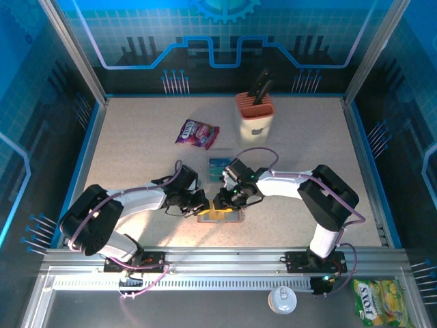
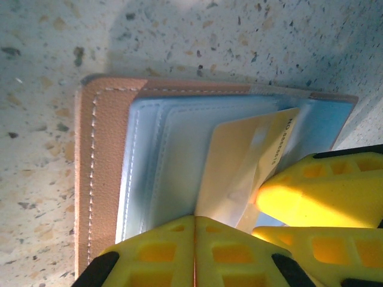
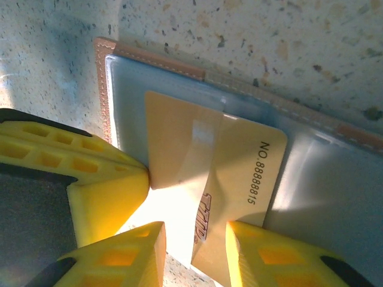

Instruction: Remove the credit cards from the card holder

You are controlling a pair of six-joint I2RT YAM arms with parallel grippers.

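The card holder [image 1: 232, 219] lies open on the table between the two arms, with a brown rim [image 2: 105, 167] and grey-blue inner faces [image 3: 323, 191]. A tan credit card [image 3: 239, 155] printed with a number sticks partway out of a clear pocket [image 2: 239, 155]. My left gripper [image 2: 194, 220] is shut, its tips pressing on the holder's inner face beside that card [image 1: 205, 203]. My right gripper [image 3: 194, 251] is partly open, and the card's free edge lies in the gap between its fingers [image 1: 227, 201]. Teal credit cards [image 1: 218, 166] lie in a clear tray just beyond.
A purple snack packet [image 1: 196, 133] lies at the back, left of centre. A beige knife block [image 1: 256, 117] with an orange top stands behind. A yellow-green bag [image 1: 374, 301] and a white lid [image 1: 282, 299] sit off the table's near edge.
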